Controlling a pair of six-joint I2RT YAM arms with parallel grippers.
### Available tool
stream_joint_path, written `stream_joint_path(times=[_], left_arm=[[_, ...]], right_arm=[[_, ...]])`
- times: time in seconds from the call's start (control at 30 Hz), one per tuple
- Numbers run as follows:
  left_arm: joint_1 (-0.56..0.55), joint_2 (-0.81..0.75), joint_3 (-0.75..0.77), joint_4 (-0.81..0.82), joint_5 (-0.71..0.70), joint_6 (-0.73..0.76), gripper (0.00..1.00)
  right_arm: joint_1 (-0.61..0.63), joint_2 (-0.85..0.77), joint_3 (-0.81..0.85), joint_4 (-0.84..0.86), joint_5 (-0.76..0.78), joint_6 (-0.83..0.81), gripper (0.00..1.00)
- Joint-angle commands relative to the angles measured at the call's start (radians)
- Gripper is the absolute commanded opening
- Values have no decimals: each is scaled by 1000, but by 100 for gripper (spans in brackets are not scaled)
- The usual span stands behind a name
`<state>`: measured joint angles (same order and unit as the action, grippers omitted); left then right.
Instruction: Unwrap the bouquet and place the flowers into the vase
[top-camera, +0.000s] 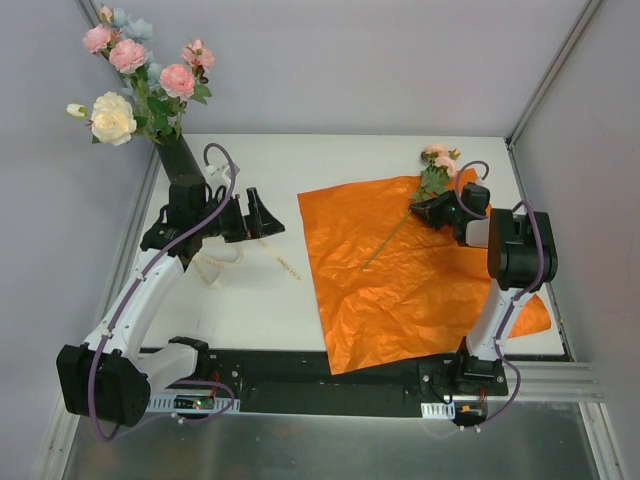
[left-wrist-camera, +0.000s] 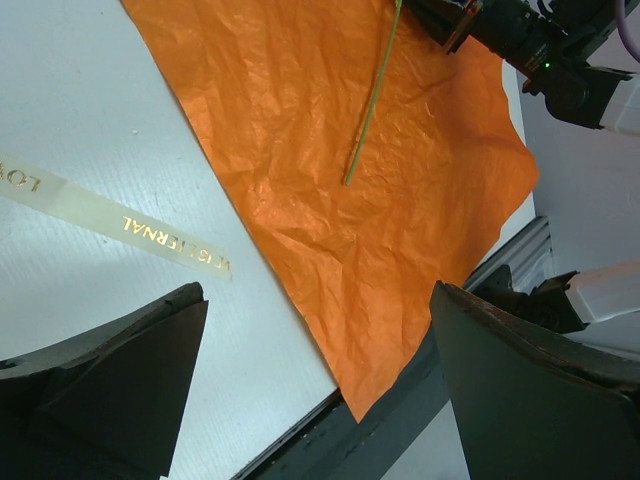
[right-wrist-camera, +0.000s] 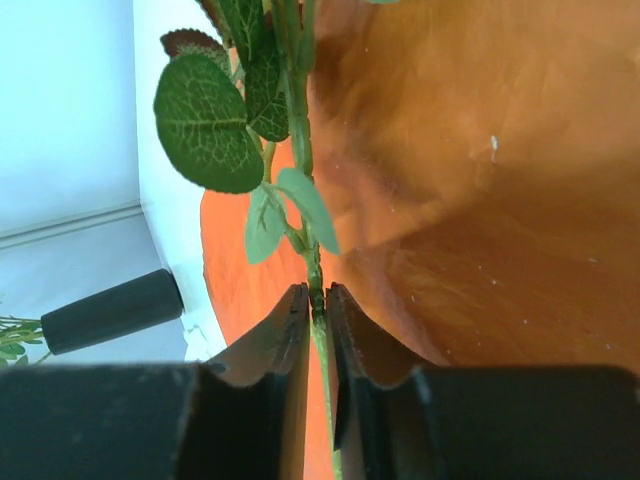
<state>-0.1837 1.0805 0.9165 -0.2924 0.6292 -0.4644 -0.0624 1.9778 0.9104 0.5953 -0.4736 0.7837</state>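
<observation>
My right hand (right-wrist-camera: 317, 300) is almost together, its two fingers (right-wrist-camera: 270, 350) clamped on either side of a thin green stem (right-wrist-camera: 300, 130) just below a cluster of leaves (right-wrist-camera: 205, 120). The stem lies slantwise across the orange paper (top-camera: 400, 290), which is spread open on the white surface (top-camera: 250, 310). Its pink blooms (top-camera: 438, 155) reach just past the paper's far edge.

My left hand (left-wrist-camera: 315, 295) stands wide apart and holds nothing. It hovers over the surface beside the paper's left edge, near the cream ribbon (left-wrist-camera: 120, 220).

The vase (top-camera: 180, 160) stands at the far left corner, just behind my left hand, with the other flowers (top-camera: 130, 60) in it: pink, cream and pale blue.

From above, my left arm covers the vase's lower part, and my right fingertips are too dark and small to make out. The right wrist view cuts the flowers in the vase off at the left edge. The ribbon's gold lettering runs out of the left wrist view, so I cannot read it whole.
</observation>
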Motion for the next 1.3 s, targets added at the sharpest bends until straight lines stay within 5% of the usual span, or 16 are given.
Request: stream_joint_path(times=[0.0,0.13,0.43,0.73,1.27], left_arm=[[-8,-4,15,7,52,-5,99],[-8,-5,25,6,44,-11,99],[-8,-21,39,-17,12,9,99],[-16,111,169,-19,145,-72,86],[-255,478,528,-1,135,-123,74]], right_arm=[[-5,-16,41,57,-31,-9,13],[-4,-62,50,60,-52,-27,0],[-2,-207,36,41,-143,-38,0],[62,-401,-82,54,-243,-72,0],[430,-665,-223,97,-246,-58,0]])
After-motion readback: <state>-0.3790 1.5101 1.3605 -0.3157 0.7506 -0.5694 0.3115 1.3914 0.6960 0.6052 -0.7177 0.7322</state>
